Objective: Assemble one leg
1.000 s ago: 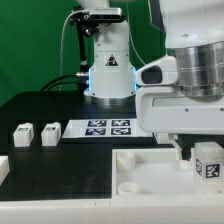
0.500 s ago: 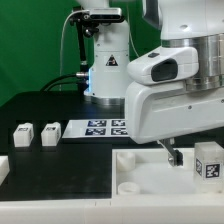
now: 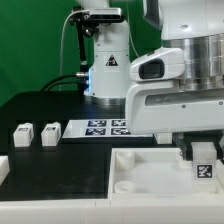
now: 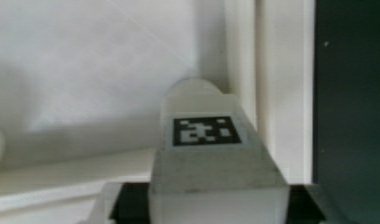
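**Gripper and leg over the tray's corner**

Gripper [image 3: 203, 152]: low over the large white tray [image 3: 150, 180] at the exterior view's right. Its dark fingers [image 3: 188, 151] stand on either side of a leg [image 3: 204, 167]. In the wrist view the same gripper [image 4: 208, 200] shows dark pads at both flanks of the leg [image 4: 206, 140], closed against it with no gap visible. Held: one leg.

Leg, held: small white blocky post with a black-and-white square tag on the face turned to the cameras. It stands upright over the tray near the corner at the exterior view's right. Whether its lower end touches the tray cannot be told. In the wrist view it rises from between the pads, tapering to a rounded end, with the tray's raised rim just beside it.

Legs, loose: three on the black table [image 3: 60, 165], two side by side at the exterior view's left, well apart from the tray, and one right of the marker board, partly behind the arm.

Tray: white, shallow, with a raised rim and a round socket [image 3: 124, 159] at its near corner.

Marker board [image 3: 105, 127]: flat white strip of printed tags on the table, between the two loose legs at the left and the arm.

Arm [image 3: 185, 70]: white housing, filling the exterior view's upper right.
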Controlling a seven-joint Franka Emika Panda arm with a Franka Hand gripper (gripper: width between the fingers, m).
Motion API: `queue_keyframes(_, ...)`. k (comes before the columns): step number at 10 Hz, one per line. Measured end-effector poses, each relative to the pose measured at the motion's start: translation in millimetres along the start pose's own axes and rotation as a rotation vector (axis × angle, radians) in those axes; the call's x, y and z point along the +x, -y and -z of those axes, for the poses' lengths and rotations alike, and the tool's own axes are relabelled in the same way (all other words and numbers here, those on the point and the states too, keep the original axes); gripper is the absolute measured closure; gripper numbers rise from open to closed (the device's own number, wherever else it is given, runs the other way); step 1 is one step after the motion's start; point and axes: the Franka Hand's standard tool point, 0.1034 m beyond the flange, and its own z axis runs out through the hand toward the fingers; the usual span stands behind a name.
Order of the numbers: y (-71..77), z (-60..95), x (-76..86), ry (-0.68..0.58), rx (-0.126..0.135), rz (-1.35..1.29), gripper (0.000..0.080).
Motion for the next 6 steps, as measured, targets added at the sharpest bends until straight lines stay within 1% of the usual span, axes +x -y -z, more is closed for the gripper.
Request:
queue_keyframes(3,0.0,-0.2,-0.1,0.004,0.0,-0.326,0.0508)
queue_keyframes(4,-0.4,-0.1,-0.5,0.014,0.012,-0.482,0.0508)
queue_keyframes(5,-0.7,0.1,-1.6,0.029,0.03,-0.63,0.0508)
queue_keyframes(6,0.3,0.1,-2.2,0.043,0.044,-0.73,0.0505)
